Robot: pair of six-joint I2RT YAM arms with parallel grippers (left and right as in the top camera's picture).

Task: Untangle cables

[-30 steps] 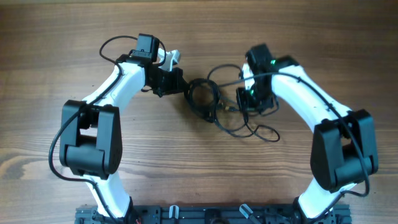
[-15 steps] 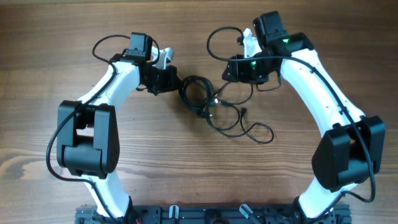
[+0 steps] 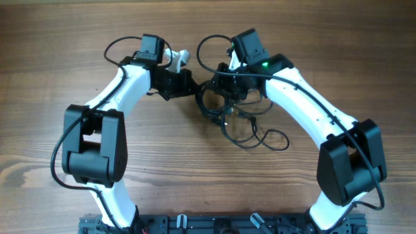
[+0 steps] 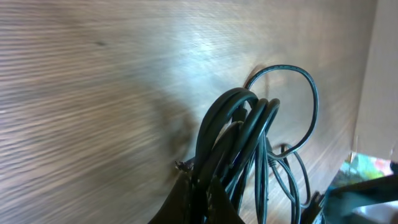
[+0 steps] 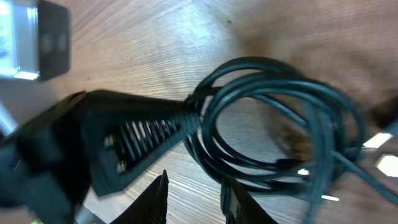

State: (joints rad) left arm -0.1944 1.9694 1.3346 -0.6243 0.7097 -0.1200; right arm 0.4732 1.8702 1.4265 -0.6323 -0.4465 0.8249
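Clamping coil of cables (image 4: pixel 241 127) at one edge: left gripper (image 3: pixel 193 91), tight. Right gripper (image 5: pixel 194 190) beside coil, fingers apart, apparently holding nothing. Loose loops lie mid-table (image 3: pixel 65 39) between arms.

In the right wrist view the cables (image 5: pixel 273 118) are blurred and cut off; the right claw (image 5: pixel 194 196) is cropped.

Blurred black cables (image 5: pixel 245 169) form a loose coil over the wooden worktop (image 5: pixel 155 50). The ribbed black left pincer (image 5: pixel 186 115) is clamped on the coil's rim. The right pincer (image 5: pixel 196 202) has its two black tips apart, bare wood between them, just short of the coil
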